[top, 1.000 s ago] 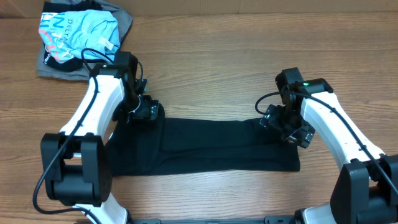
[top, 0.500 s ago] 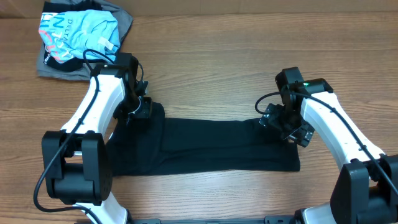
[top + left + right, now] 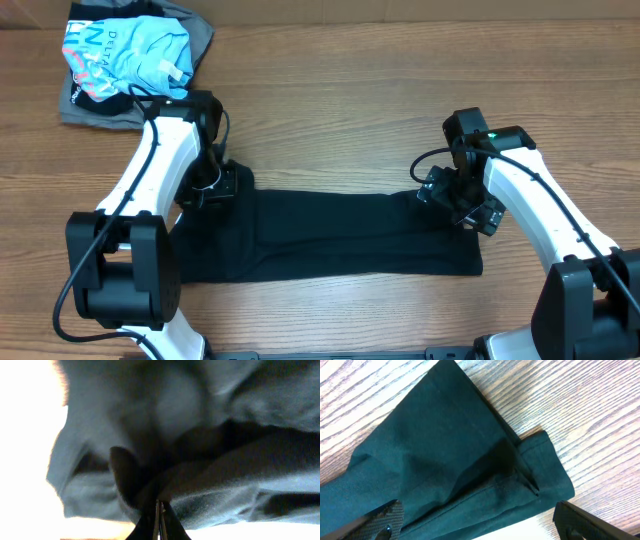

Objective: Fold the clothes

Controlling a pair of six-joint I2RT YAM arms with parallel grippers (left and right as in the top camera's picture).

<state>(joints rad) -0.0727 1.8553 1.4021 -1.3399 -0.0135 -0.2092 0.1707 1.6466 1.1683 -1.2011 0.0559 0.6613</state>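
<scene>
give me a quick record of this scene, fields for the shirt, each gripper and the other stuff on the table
shirt: black T-shirt, folded into a long band, flat on the table except for its lifted left end
left gripper: shut, pinching the shirt's left end
right gripper: open, at the shirt's right end
elsewhere: light blue printed shirt lying on a grey garment, far left corner

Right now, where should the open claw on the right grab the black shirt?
Probably at the far right corner of the black T-shirt, where the folded layers stack up at the hem. Come straight down from above: the cloth lies flat on the table there, and the right gripper hangs open over that corner. The left gripper pinches the matching left corner.
</scene>
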